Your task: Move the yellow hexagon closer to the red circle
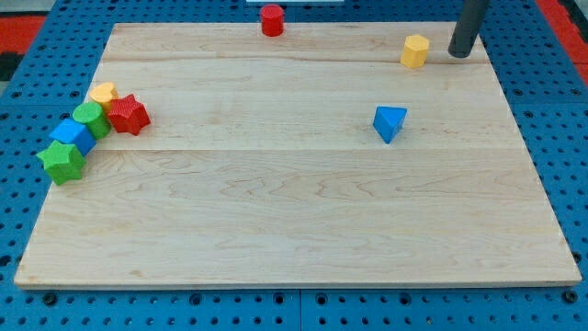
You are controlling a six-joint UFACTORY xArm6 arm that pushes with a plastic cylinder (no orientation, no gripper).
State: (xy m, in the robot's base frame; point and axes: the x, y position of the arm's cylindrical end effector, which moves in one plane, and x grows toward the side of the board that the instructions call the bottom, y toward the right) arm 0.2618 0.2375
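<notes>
The yellow hexagon (415,51) sits near the top right of the wooden board (294,202). The red circle (272,19) stands at the board's top edge, near the middle, well to the left of the hexagon. My tip (458,52) rests on the board just right of the yellow hexagon, a small gap apart from it. The dark rod rises out of the view's top.
A blue triangle (390,122) lies below the hexagon. At the left edge sits a cluster: a yellow block (102,93), a red star (129,114), a green circle (90,118), a blue block (72,134) and a green star (62,162).
</notes>
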